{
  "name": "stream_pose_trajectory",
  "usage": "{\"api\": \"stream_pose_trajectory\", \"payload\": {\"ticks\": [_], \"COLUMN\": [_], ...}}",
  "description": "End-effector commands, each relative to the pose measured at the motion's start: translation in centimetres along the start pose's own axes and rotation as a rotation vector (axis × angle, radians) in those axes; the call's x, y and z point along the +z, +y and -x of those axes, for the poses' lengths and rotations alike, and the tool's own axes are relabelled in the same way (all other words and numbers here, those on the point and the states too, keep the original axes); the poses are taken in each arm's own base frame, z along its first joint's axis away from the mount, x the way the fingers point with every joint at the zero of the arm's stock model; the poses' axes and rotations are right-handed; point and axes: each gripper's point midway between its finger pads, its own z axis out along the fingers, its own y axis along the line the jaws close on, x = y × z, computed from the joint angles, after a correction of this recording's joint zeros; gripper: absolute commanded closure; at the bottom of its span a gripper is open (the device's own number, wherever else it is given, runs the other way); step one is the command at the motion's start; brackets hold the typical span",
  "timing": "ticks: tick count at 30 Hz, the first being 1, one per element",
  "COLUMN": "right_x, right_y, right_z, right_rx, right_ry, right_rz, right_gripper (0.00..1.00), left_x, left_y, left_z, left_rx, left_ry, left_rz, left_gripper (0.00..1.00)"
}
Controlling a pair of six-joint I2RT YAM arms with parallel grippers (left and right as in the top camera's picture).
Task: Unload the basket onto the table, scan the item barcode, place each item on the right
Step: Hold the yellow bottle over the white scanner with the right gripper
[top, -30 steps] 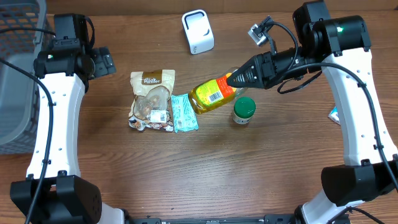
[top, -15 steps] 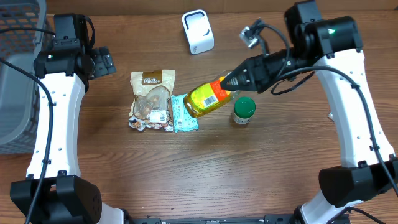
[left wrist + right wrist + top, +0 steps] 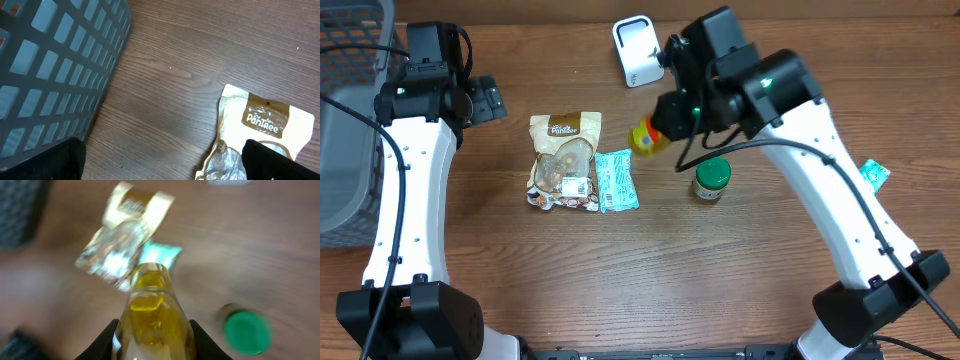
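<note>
Your right hand [image 3: 152, 341]: clamped on the bottle [image 3: 646, 137], held over the bench [image 3: 720, 290], near the scanner [image 3: 638, 50]. Green-lidded jar [image 3: 712, 180] stands close by. Your left hand [image 3: 483, 100]: fingers wide apart, holding nothing, between basket [image 3: 50, 75] and pouch [image 3: 260, 125].

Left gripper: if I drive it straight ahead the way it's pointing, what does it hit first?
The left gripper would likely meet bare brown wooden tabletop first, between the grey plastic basket and the beige Pantree pouch.
</note>
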Motion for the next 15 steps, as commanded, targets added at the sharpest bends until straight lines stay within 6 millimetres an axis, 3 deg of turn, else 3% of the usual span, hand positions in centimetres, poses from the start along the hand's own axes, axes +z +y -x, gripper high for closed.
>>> {"api": "stream_pose_trajectory", "payload": {"ticks": [1, 6, 8, 10, 15], "right_x": [-2.6, -7.7, -9.1, -9.4, -8.1], "right_y": [-2.4, -2.8, -2.6, -2.2, -2.1], "right_z": [3.7, 8.2, 9.9, 10.6, 11.9], "right_rx": [0.008, -0.054, -0.116, -0.154, -0.168], "right_ry": [-0.178, -0.392, -0.468, -0.498, -0.523], "right_rz": [-0.22, -0.355, -0.417, -0.436, -0.491], "right_gripper": [0.84, 0.84, 0.76, 0.75, 0.82], "left_x": [0.0, 0.0, 0.0, 0.0, 0.0], "left_y": [-0.1, -0.1, -0.1, -0.1, -0.1], "left_z": [0.0, 0.0, 0.0, 0.0, 0.0], "left_rx": [0.025, 0.025, 0.025, 0.025, 0.025], "left_ry": [-0.001, -0.001, -0.001, -0.001, -0.001], "left_rz": [0.006, 0.006, 0.006, 0.006, 0.006], "left_gripper": [0.0, 0.01, 0.0, 0.0, 0.0]}}
